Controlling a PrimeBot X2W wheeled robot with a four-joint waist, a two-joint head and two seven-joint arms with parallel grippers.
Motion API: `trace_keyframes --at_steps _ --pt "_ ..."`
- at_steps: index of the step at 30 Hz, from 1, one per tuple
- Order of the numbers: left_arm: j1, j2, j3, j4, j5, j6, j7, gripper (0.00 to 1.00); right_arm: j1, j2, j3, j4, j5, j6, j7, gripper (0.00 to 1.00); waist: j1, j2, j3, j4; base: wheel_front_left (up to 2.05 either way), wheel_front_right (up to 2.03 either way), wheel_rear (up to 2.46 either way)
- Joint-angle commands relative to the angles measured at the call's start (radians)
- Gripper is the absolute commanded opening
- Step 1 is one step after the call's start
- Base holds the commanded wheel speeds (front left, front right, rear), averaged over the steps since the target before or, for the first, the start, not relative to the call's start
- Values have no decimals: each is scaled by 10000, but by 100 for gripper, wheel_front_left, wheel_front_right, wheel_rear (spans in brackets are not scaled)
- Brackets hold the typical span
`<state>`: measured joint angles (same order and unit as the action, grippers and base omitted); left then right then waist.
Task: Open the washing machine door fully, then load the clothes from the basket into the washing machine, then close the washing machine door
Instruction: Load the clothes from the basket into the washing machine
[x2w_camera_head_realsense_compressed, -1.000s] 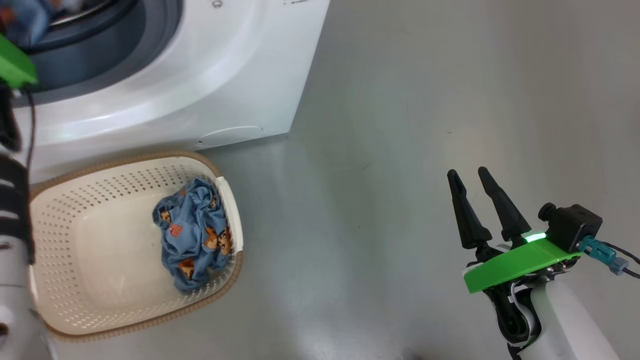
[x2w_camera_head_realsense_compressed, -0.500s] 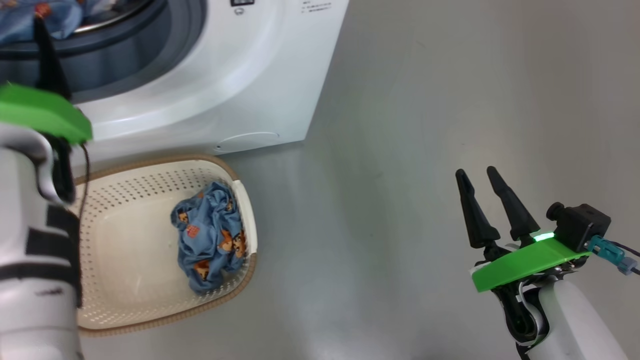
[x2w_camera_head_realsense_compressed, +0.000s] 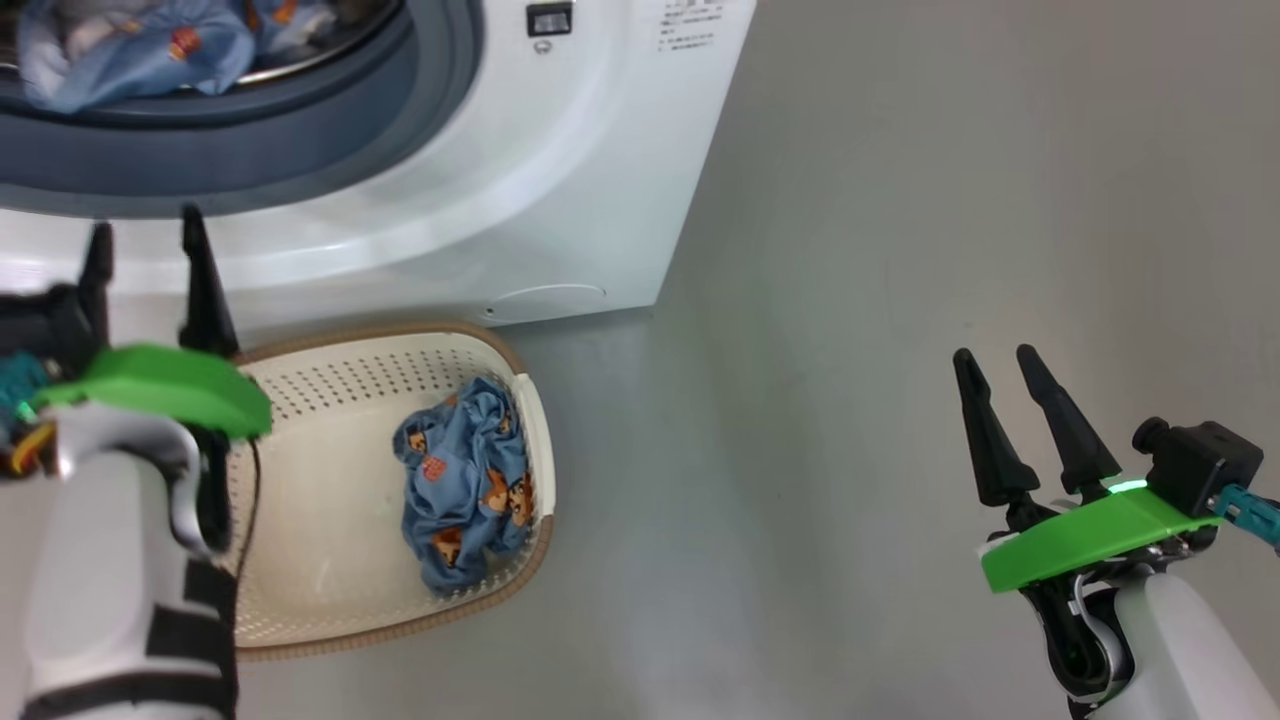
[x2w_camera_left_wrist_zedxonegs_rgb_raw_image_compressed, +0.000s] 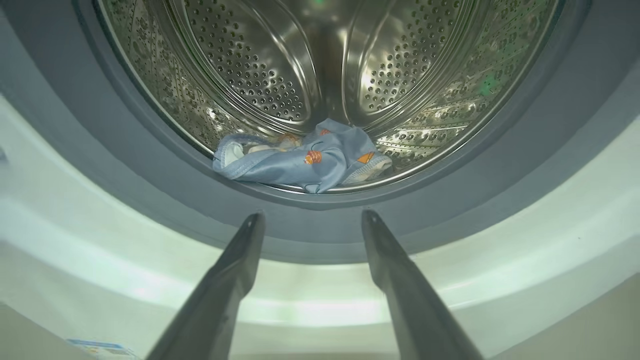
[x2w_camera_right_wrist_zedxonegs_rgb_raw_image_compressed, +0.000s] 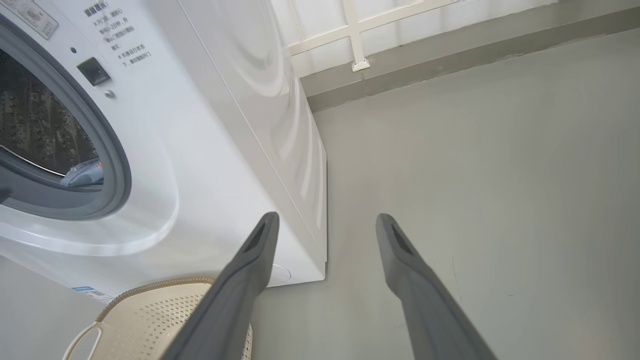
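The white washing machine (x2w_camera_head_realsense_compressed: 560, 200) stands with its mouth uncovered; its door is out of view. Blue printed clothes (x2w_camera_left_wrist_zedxonegs_rgb_raw_image_compressed: 305, 160) lie at the front of the steel drum, just behind the grey gasket (x2w_camera_left_wrist_zedxonegs_rgb_raw_image_compressed: 310, 230). My left gripper (x2w_camera_head_realsense_compressed: 145, 222) hangs open and empty just outside the mouth, fingers pointing at the drum, above the basket's back left corner. More blue bear-print clothes (x2w_camera_head_realsense_compressed: 465, 490) sit bunched against the right wall of the cream basket (x2w_camera_head_realsense_compressed: 528, 400) on the floor. My right gripper (x2w_camera_head_realsense_compressed: 993, 350) is open and empty, far to the right over bare floor.
The basket (x2w_camera_right_wrist_zedxonegs_rgb_raw_image_compressed: 165, 305) sits tight against the machine's front, lower corner. Grey floor (x2w_camera_head_realsense_compressed: 850, 300) stretches to the right of the machine. A wall base with a white frame (x2w_camera_right_wrist_zedxonegs_rgb_raw_image_compressed: 357, 40) runs behind it.
The head camera has shifted, sliding the whole scene right and down. My left gripper has drawn back out of the drum mouth and down towards the basket. The right gripper holds its pose.
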<state>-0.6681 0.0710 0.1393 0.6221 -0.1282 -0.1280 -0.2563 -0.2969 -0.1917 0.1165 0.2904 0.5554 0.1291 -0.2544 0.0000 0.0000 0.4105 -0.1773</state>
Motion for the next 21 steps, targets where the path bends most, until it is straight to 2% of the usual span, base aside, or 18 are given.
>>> trace_keyframes --at_steps 1,10,21 --pt "259 277 175 -326 78 -17 -55 100 274 -135 152 -220 -101 16 -74 100 0 0 -122 110 0 0 0" --pt "1998 -34 49 -1518 -92 -24 -55 100 631 -330 75 -151 -143 16 -74 100 0 0 -750 482 0 0 0" --pt "3806 -155 8 -2559 -178 -26 -55 100 1229 -524 86 7 -109 16 -74 100 0 0 -1758 840 0 0 0"
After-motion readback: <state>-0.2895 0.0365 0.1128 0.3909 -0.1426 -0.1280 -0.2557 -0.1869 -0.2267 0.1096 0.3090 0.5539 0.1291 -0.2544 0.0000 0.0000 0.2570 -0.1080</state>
